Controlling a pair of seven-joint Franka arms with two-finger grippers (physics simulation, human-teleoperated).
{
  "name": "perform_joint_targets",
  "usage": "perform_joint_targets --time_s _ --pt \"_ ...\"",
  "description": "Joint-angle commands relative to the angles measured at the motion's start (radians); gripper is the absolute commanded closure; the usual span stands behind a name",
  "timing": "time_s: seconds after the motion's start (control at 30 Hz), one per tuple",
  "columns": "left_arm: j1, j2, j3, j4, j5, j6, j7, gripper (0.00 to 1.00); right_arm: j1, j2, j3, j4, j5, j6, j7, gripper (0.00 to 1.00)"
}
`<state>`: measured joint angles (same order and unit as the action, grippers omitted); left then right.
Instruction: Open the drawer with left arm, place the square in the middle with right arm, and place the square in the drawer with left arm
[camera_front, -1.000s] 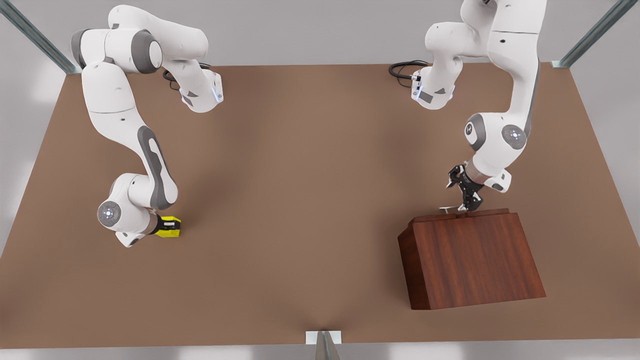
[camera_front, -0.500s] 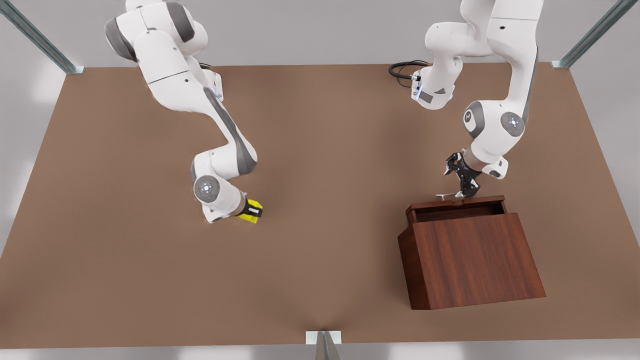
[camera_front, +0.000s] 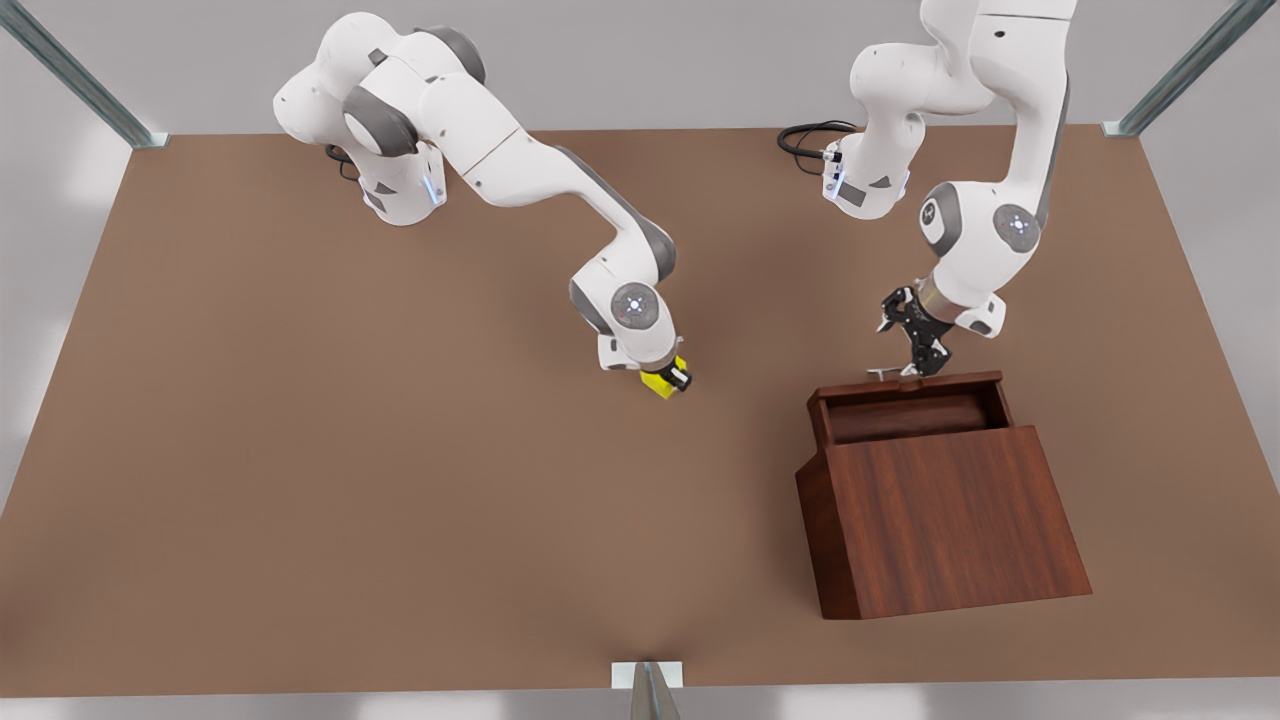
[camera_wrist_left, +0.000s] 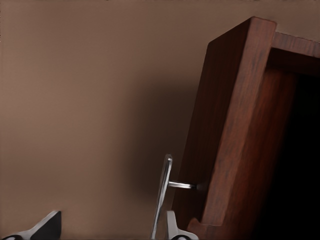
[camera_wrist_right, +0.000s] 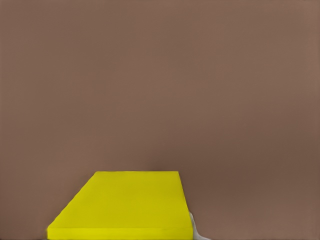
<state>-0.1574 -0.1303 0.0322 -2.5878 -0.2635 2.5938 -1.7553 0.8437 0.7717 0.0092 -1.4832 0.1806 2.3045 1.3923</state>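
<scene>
Right end effector (camera_front: 672, 380) pinching the square (camera_front: 658, 383) low over mid-tabletop (camera_front: 400, 450), ready to set down; left end effector (camera_front: 912, 345) hooking the drawer (camera_front: 905, 400) handle (camera_wrist_left: 162, 192), fingers look spread

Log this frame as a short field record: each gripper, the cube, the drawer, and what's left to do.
left gripper: at the drawer's silver bar handle, fingers either side of it, not clamped
right gripper: shut on the yellow cube, near the middle of the tabletop
drawer: pulled partly out of the wooden cabinet, nothing seen in the tray
remaining: cube not yet set down; not yet in drawer
</scene>
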Motion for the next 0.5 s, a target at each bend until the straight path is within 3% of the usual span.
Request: perform_joint_targets --time_s 0.0,0.13,0.17,0.2,0.33,0.47 --pt "-0.008 0.000 0.000 0.000 -0.002 0.000 -0.001 0.00 0.000 0.000 0.000 -0.008 -0.001 0.000 -0.032 0.27" --pt "-0.016 0.001 0.000 -0.002 -0.002 0.000 -0.016 0.00 0.015 0.011 0.002 -0.029 0.000 0.029 -0.131 0.25" --pt "-0.022 -0.002 0.000 -0.015 -0.002 0.000 -0.024 0.00 0.015 0.012 0.002 -0.029 0.013 0.038 -0.125 0.18" --pt "-0.025 -0.011 0.000 -0.023 -0.002 0.002 -0.024 0.00 0.015 0.014 0.002 -0.029 0.011 0.036 -0.122 0.00" --pt "-0.037 -0.037 0.000 -0.051 -0.002 0.000 -0.044 0.00 0.018 0.020 0.002 -0.031 0.003 0.038 -0.131 0.00" --pt "-0.051 -0.094 0.002 -0.071 -0.002 -0.029 -0.062 0.00 -0.020 -0.170 -0.012 -0.046 0.013 -0.040 -0.118 0.00"
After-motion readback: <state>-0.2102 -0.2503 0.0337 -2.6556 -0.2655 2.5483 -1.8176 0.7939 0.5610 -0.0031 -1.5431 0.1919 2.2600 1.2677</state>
